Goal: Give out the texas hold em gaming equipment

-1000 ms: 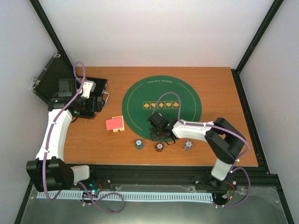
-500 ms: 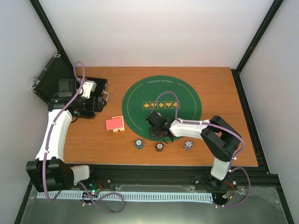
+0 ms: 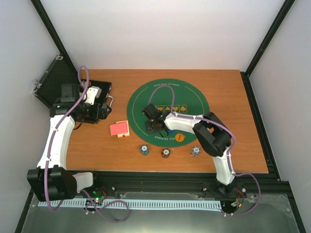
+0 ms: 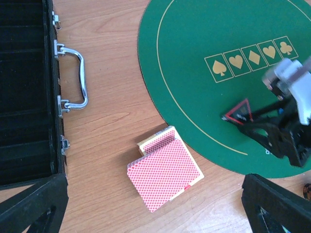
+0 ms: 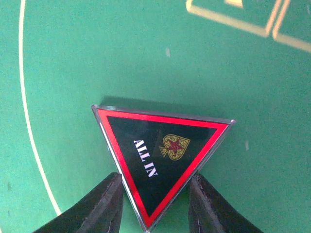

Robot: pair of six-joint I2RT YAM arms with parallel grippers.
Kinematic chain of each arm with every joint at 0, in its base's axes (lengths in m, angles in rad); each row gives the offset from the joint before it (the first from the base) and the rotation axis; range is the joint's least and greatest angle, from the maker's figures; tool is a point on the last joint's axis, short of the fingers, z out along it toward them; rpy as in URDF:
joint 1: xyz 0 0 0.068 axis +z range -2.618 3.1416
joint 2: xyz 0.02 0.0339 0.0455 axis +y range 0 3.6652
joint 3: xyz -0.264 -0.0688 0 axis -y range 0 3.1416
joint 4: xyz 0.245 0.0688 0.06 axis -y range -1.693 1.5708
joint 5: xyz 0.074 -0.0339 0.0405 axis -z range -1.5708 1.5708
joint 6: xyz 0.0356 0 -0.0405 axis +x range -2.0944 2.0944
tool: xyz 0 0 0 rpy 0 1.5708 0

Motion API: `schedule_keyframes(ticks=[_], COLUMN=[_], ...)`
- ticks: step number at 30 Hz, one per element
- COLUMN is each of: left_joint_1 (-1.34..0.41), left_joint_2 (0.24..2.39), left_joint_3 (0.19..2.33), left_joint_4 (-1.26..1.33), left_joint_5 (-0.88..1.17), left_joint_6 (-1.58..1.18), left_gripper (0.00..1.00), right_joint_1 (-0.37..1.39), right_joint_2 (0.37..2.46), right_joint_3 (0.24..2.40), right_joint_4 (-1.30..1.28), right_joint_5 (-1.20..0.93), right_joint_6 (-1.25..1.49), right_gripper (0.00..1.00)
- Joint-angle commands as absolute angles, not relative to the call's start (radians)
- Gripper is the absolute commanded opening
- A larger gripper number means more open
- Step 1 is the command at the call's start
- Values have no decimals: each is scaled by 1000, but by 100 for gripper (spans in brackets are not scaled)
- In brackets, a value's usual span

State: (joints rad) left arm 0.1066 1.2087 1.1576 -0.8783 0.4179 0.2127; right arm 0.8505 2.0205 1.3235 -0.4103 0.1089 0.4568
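Since a second ago the right arm has swung left and further onto the mat (image 3: 194, 97). That uncovers an orange button (image 3: 180, 138) on the felt near its elbow. Everything else sits unchanged.

Right hand (image 5: 155, 182): jaws partly closed, fingers (image 5: 109, 204) pressed to both slanted edges of the triangular marker (image 5: 163, 145), low at one corner only. Marker sits over the left half of the mat, below the suit boxes. Lifted or flat on the felt: cannot tell.

Left hand (image 3: 99, 110): fully spread, holding nothing, hanging above the surface (image 3: 233, 121) by the case (image 4: 29, 92).

Risks, as judged:
- Grip is on a tapering tip, so more squeeze could wedge the marker forward out of the jaws.
- The shallow hold may let it pivot or droop on any quick move.
- If released tilted, it may land off its intended spot.

Surroundings:
- Cards (image 4: 165, 172) lie just off the mat's left rim, the top ones fanned out of square.
- Three chip stacks (image 3: 165, 153) stand in a row near the front edge, apart from the hand.
- Nothing blocks the felt ahead. The orange button lies close under the forearm, so a low sweep back could brush it.
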Motion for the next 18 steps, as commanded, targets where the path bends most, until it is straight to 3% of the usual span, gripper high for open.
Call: schedule_keyframes(ticks=[1,18], left_joint_1=[111,111], left_joint_2=[1179,1154], left_joint_3=[1152,1185], left_joint_4=[-901,-964], left_joint_5=[427,375], left_joint_6=[225,230], left_gripper=[100,100], right_joint_1=[811,778], right_joint_2=[2156,2509], right_joint_3=[1470,2127], right_joint_4=[-473,-693], right_joint_5=[55,-14], right_joint_6=[405,339], right_gripper=[37,38])
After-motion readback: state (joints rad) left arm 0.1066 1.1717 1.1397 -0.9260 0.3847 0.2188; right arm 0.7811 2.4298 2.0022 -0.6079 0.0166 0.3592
